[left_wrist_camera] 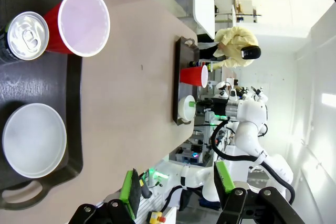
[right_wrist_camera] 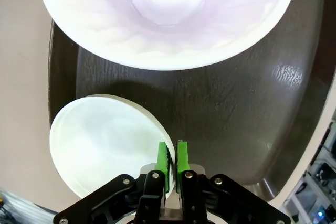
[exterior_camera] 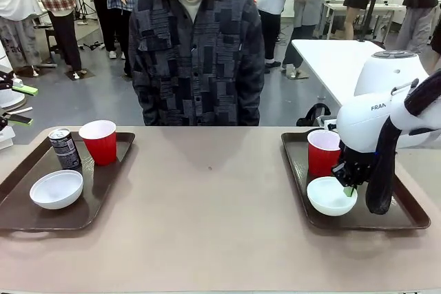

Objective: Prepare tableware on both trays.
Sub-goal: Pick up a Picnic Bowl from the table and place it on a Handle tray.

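While the left tool point(left_wrist_camera: 176, 192) hangs with its jaws spread and empty, below it on the left tray point(exterior_camera: 110, 170) sit a white bowl point(exterior_camera: 56, 189), a dark drink can point(exterior_camera: 65, 148) and a red cup point(exterior_camera: 99, 141). On the right tray point(exterior_camera: 406, 213), the right tool point(right_wrist_camera: 172, 165) pinches the rim of the second white bowl point(exterior_camera: 330, 196), the second red cup point(exterior_camera: 322, 152) just beyond.

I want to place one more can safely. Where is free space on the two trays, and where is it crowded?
Right tray: bare strip along its right side, but the right arm hangs over it, its claw at the bowl rim, with the cup just behind: crowded. Left tray: can, red cup and white bowl fill it; bare room only right of that bowl.
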Controlling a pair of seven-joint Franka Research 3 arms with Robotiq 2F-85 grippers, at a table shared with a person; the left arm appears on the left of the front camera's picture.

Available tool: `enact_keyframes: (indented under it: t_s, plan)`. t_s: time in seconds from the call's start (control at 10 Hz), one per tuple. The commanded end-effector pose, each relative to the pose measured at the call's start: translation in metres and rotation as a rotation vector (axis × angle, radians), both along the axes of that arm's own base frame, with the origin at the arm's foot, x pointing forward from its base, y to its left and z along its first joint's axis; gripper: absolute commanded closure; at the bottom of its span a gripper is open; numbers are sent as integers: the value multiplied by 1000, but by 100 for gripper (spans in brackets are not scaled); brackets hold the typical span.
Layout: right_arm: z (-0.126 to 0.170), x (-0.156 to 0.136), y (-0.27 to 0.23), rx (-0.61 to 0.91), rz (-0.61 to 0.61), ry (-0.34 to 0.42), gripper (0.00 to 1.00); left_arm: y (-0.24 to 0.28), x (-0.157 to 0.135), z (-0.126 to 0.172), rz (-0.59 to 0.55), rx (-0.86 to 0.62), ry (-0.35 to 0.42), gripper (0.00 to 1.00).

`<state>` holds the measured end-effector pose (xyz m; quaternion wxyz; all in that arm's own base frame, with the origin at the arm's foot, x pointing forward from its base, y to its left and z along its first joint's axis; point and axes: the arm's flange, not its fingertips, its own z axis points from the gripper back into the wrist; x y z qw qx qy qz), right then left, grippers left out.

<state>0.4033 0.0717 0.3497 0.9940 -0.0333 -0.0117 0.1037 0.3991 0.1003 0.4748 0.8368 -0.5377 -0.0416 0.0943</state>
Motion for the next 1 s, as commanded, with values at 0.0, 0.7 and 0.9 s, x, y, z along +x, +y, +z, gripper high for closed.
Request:
enact_keyframes:
  t_s: [0.0,0.7,0.9]
  plan:
    - [-1,2,-5,5,29,2,30,1,1,3,2,-21,0,25]
    - [90,-31,-20,15,8,-47,23,1,1,3,2,-21,0,25]
    - [111,-44,-18,19,15,-27,3,1,1,3,2,-21,0,25]
